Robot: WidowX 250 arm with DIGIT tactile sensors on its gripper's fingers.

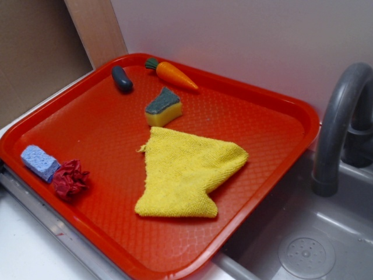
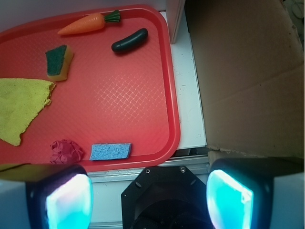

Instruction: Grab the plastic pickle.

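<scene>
The plastic pickle [image 1: 122,79] [image 2: 129,40], small, dark and oblong, lies near the far left corner of the red tray [image 1: 280,99] [image 2: 143,114], beside the orange carrot [image 1: 172,74] [image 2: 88,23]. In the wrist view my gripper [image 2: 150,200] is open, its two glowing cyan fingertips [image 2: 69,202] wide apart with nothing between them. It hangs over the tray's near outer edge, well apart from the pickle. The exterior view does not show the gripper.
On the tray also lie a yellow sponge with a green top [image 1: 164,108] [image 2: 58,61], a yellow cloth [image 1: 186,172] [image 2: 21,107], a blue sponge [image 1: 39,162] [image 2: 110,151] and a crumpled red wad [image 1: 70,179] [image 2: 66,151]. A grey faucet [image 1: 341,122] and sink [image 1: 303,245] stand right; cardboard [image 2: 248,76] flanks the tray.
</scene>
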